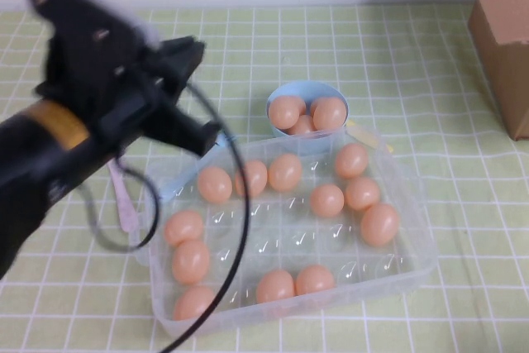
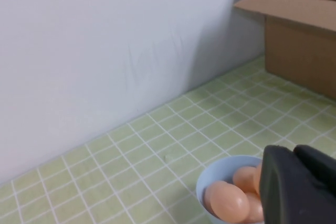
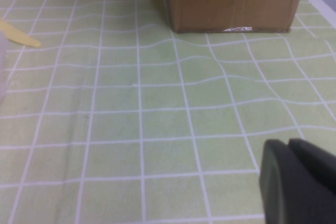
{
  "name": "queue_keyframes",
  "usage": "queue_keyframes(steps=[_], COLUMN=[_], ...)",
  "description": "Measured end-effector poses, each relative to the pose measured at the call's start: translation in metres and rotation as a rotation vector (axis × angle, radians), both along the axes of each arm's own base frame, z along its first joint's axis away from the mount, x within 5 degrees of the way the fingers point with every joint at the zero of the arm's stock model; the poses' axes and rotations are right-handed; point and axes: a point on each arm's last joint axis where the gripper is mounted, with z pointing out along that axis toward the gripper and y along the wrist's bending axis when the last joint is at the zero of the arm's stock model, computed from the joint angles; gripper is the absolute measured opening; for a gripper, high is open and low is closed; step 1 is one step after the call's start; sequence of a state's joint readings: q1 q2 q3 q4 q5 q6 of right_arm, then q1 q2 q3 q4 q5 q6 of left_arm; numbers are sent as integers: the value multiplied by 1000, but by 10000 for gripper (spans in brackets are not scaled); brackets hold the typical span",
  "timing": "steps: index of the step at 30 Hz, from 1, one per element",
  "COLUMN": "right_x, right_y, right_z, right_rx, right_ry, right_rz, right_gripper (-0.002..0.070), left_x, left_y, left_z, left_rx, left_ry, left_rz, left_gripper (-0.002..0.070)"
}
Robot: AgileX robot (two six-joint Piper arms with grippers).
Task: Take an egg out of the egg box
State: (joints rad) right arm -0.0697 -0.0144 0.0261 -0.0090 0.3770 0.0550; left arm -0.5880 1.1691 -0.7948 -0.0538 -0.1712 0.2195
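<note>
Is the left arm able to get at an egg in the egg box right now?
Probably yes. The left gripper hovers over the back-left edge of the open egg box, and the nearest egg lies uncovered below it. The right gripper waits aside.

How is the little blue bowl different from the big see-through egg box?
The blue bowl is small, round and opaque; the egg box is large, rectangular and clear. The bowl's eggs lie piled together; the box's sit apart in cells. Both hold peach-orange eggs. The left pincer hangs above the table, left of the bowl; the right pincer hangs low over the tablecloth.
</note>
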Motion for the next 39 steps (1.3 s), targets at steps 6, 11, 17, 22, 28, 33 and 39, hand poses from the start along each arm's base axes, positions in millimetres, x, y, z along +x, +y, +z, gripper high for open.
queue_keyframes(steps=[6,11,17,22,28,33,39], right_x=[0,0,0,0,0,0,0], right_y=[0,0,0,0,0,0,0], right_z=[0,0,0,0,0,0,0], right_rx=[0,0,0,0,0,0,0], right_ry=[0,0,0,0,0,0,0], right_rz=[0,0,0,0,0,0,0], right_gripper=[-17,-17,-17,-17,-17,-17,-17], left_x=[-46,-73,-94,-110,-129,-146,-166], left_y=[32,48,61,78,102,121,138], left_z=[-3,-16,-20,-13,-36,-79,-112], left_rx=[-72,-54,-30,-14,-34,-77,-105], left_ry=[7,63,71,32,-14,-122,-90], left_rz=[13,5,-7,30,134,263,448], left_gripper=[0,0,-1,-1,-1,-1,-1])
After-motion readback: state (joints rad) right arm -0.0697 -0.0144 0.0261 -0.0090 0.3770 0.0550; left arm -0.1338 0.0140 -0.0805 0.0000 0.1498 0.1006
